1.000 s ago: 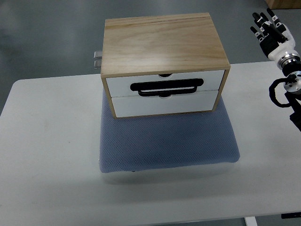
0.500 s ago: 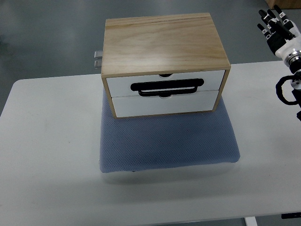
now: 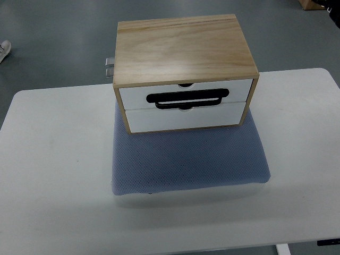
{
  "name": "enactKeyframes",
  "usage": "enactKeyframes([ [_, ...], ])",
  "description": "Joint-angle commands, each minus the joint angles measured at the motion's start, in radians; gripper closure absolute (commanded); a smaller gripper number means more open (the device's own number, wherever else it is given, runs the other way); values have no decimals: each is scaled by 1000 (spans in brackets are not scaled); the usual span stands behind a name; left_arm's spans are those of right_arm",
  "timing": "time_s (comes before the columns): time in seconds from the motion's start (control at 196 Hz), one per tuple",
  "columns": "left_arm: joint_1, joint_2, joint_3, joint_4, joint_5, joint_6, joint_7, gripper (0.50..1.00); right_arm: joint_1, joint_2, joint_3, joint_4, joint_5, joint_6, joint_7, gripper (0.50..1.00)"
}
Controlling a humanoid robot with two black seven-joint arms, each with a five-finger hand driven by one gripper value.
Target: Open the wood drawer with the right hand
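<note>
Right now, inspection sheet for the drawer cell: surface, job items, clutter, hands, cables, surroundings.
Surface: white table, bare apart from a blue-grey mat lying flat in the middle.
Job's things: wood drawer box stands on the far part of the mat; two white drawer fronts, both flush and shut; black handle sits across the seam between them.
Clutter: nothing seen on the table. A small metal fitting sticks out at the box's far left side; cannot tell what it is.
Grippers: only part of the right hand in view, at the top right corner.
Cables: nothing seen.
Surroundings: grey floor; part of a shoe at the left edge; a brown object at the top right corner.
</note>
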Motion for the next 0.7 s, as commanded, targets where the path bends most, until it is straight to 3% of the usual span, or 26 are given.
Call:
enactKeyframes([
  [0.0,0,0,0,0,0,0,0,500,122,-52,-193,2,-5,36,0,556],
  [0.092,0,0,0,0,0,0,0,500,179,-67,-278,4,-3,51,1,556],
  [0.097,0,0,0,0,0,0,0,500,253,-73,-393,16,3,68,1,556],
  [0.291,0,0,0,0,0,0,0,500,532,-70,-802,162,-12,136,3,556],
  [0.337,0,0,0,0,0,0,0,500,532,-70,-803,162,-12,136,3,556],
  [0.342,0,0,0,0,0,0,0,500,611,-60,-897,197,-21,165,1,556],
  [0.408,0,0,0,0,0,0,0,500,705,-40,-999,246,-58,211,1,556],
  [0.49,0,0,0,0,0,0,0,500,750,-20,-1040,271,-83,234,1,556],
  [0.495,0,0,0,0,0,0,0,500,813,6,-1094,304,-125,263,1,556],
  [0.535,0,0,0,0,0,0,0,500,852,25,-1126,332,-164,284,1,556],
  [0.632,0,0,0,0,0,0,0,500,880,39,-1143,364,-199,301,1,556],
  [0.637,0,0,0,0,0,0,0,500,903,55,-1152,407,-239,323,0,556],
  [0.694,0,0,0,0,0,0,0,500,922,65,-1154,441,-268,340,-2,556],
])
